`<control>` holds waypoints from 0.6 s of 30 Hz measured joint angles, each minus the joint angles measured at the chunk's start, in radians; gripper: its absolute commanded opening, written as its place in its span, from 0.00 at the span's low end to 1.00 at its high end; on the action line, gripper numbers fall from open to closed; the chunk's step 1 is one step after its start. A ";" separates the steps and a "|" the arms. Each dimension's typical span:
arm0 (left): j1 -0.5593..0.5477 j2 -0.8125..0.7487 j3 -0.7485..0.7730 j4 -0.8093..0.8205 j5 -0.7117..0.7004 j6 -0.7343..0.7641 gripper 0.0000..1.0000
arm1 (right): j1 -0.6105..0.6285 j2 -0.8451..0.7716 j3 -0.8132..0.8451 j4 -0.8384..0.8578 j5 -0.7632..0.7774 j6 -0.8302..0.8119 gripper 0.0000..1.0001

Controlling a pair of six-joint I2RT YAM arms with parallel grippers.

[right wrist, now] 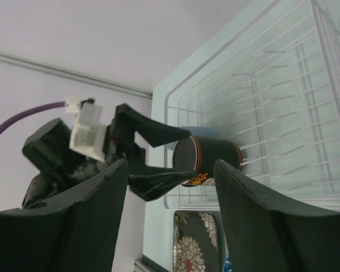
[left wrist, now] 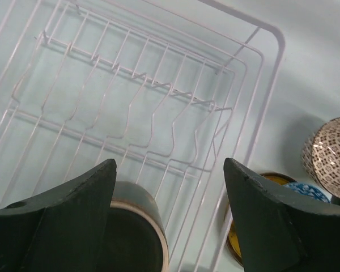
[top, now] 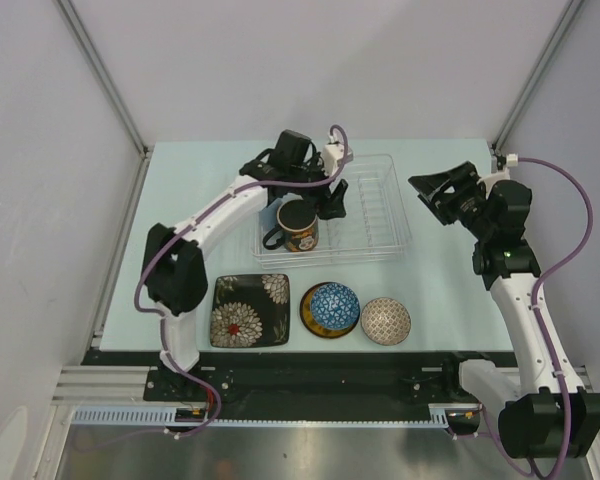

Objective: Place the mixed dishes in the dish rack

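Dish rack (top: 365,205), of clear wire-like ribs with low walls, sits at upper centre of the top view on the pale table (top: 440,290). In its lower-left corner the dark floral mug (top: 300,226) stands upright with its mouth up and its handle toward the left. The pale blue cup (top: 268,215) is just beside it on the left, mostly hidden by the arm.

The left gripper (top: 332,198) hangs over the rack just to the right of the mug. Its jaws are spread wide with nothing between them. In the left wrist view the mug's rim shows at the bottom edge, low beside the left-hand finger (left wrist: 62,226), and bare rack ribs fill the gap between the fingers. From the right wrist view both of its fingers point toward the mug without closing on it.

The right gripper (top: 425,195) is above the table to the right of the rack, clear of it. Its jaws are also parted and empty.

Along the lower part of the top view, outside the rack, lie the black square floral plate (top: 250,311), the blue patterned bowl (top: 335,305) resting on the yellow saucer (top: 308,320), and the brownish patterned bowl (top: 385,320) at the right of the row.
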 measured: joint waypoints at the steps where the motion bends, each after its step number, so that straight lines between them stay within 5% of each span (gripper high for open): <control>1: -0.007 0.037 0.025 -0.002 -0.007 -0.002 0.79 | 0.000 -0.003 -0.001 -0.002 0.001 -0.004 0.67; 18: -0.008 0.153 0.090 0.036 -0.234 0.022 0.59 | 0.000 -0.032 -0.060 -0.003 0.006 -0.006 0.63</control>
